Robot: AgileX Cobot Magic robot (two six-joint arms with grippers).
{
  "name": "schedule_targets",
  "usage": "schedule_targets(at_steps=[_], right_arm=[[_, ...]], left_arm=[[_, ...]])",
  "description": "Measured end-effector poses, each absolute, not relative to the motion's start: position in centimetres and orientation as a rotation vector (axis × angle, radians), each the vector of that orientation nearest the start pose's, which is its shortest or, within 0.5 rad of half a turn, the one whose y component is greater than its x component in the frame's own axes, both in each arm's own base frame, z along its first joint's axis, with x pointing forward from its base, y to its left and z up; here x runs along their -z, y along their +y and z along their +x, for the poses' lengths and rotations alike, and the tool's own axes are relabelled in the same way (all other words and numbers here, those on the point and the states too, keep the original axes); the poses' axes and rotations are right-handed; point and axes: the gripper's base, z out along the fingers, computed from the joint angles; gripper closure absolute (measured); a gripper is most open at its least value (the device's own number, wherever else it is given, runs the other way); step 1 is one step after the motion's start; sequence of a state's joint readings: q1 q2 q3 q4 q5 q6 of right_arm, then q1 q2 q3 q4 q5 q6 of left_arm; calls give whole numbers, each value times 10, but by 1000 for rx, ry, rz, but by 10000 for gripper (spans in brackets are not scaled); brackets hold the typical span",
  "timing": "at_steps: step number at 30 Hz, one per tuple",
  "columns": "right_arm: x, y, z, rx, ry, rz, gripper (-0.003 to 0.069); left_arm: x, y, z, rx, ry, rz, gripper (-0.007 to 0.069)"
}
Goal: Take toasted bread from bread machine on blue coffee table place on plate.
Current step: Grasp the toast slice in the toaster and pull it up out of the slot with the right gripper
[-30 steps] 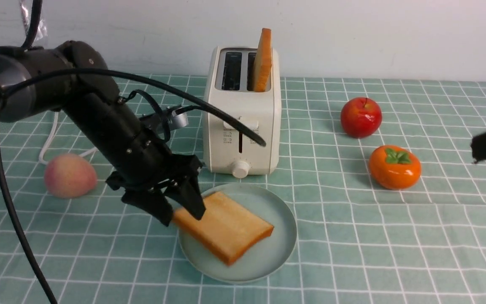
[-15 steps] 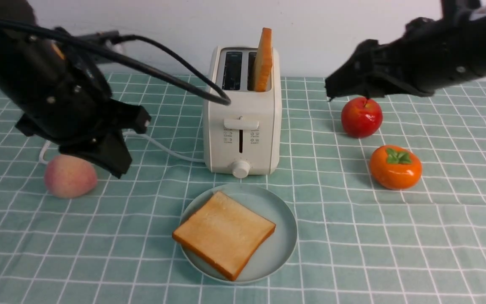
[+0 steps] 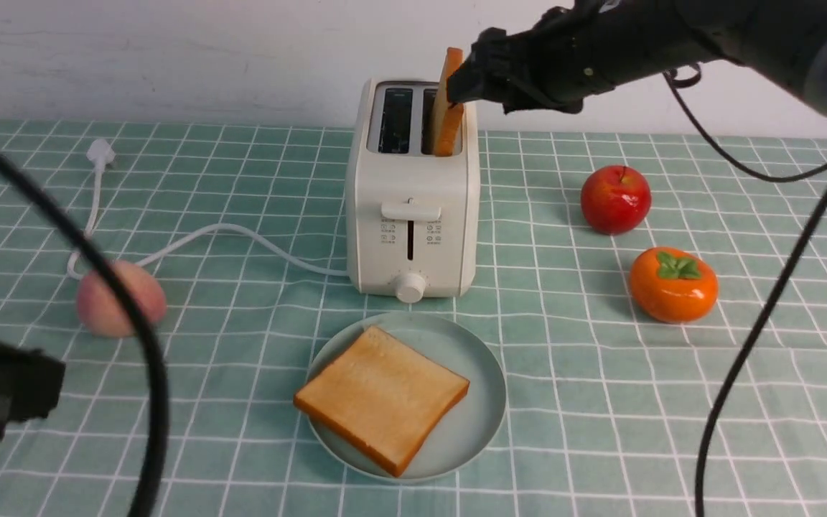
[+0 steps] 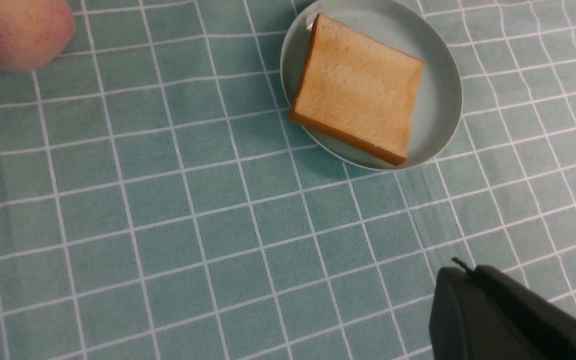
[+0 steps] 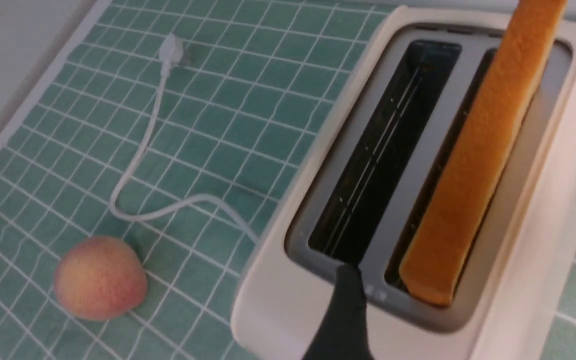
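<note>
Right gripper straddles the toasted bread in the bread machine.
Its fingers are spread wide and grip nothing; left gripper is closed and empty; panel icons are too small to read.

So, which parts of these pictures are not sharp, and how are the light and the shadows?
Front view: soft even light, faint shadows left of the apple and the persimmon; toaster sharp, the black cable in front smeared. Left wrist view: toast and plate sharp, the left fingers out of focus. Right wrist view: the right fingers blurred, the peach a little soft.
</note>
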State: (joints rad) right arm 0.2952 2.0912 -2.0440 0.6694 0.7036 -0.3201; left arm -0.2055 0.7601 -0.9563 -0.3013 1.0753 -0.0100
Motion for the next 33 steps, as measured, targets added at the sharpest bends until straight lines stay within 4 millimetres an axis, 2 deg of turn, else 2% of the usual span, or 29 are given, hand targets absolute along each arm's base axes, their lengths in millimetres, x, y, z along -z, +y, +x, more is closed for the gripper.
schedule_targets(at_steps=[3,6,7,9,10,11,12,15,16,17,18,20,22,23,24,26,28,29,31,32,33], right_arm=[[-322,190,481,-768,2106,-303,85],[-304,200,488,-775,2128,-316,148],[-304,200,488,-774,2129,-317,158],[-297,206,488,-763,2142,-338,351],[-297,206,488,-762,2145,-341,391],[-300,205,487,-749,2142,-353,540],[-305,204,485,-741,2137,-362,581],[-337,194,474,-718,2097,-386,579],[-340,192,472,-715,2094,-389,578],[-374,181,457,-700,2043,-402,575],[-386,176,450,-696,2032,-413,574],[-434,156,419,-696,1981,-438,574],[-467,140,390,-727,1961,-465,574],[-470,138,387,-731,1959,-470,574],[-490,128,362,-766,1955,-528,574],[-502,125,338,-825,1966,-637,574],[-502,126,333,-860,1969,-684,574],[-497,131,331,-937,1986,-706,574],[-480,138,335,-1013,2035,-707,574],[-478,139,335,-1019,2041,-710,574],[-451,147,341,-1067,2108,-728,574]], left_arm=[[-359,-43,88,506,2315,158,638],[-356,-41,75,542,2274,132,638],[-356,-41,75,542,2275,132,638],[-357,-40,69,557,2245,124,638],[-357,-41,69,559,2244,124,638],[-357,-40,67,562,2239,122,638],[-357,-40,67,562,2236,122,638],[-357,-41,67,568,2233,120,638],[-357,-41,67,568,2233,120,638],[-358,-41,68,569,2226,118,638],[-358,-41,68,569,2221,117,638],[-359,-40,69,565,2205,112,638],[-360,-40,70,553,2191,110,638],[-360,-39,70,551,2189,109,638],[-361,-38,72,534,2172,108,638],[-363,-37,74,509,2143,105,638],[-364,-36,75,501,2122,101,638],[-367,-36,77,495,2089,94,638],[-369,-35,78,492,2062,89,638],[-369,-35,78,491,2056,87,638],[-371,-35,79,490,2036,83,638]])
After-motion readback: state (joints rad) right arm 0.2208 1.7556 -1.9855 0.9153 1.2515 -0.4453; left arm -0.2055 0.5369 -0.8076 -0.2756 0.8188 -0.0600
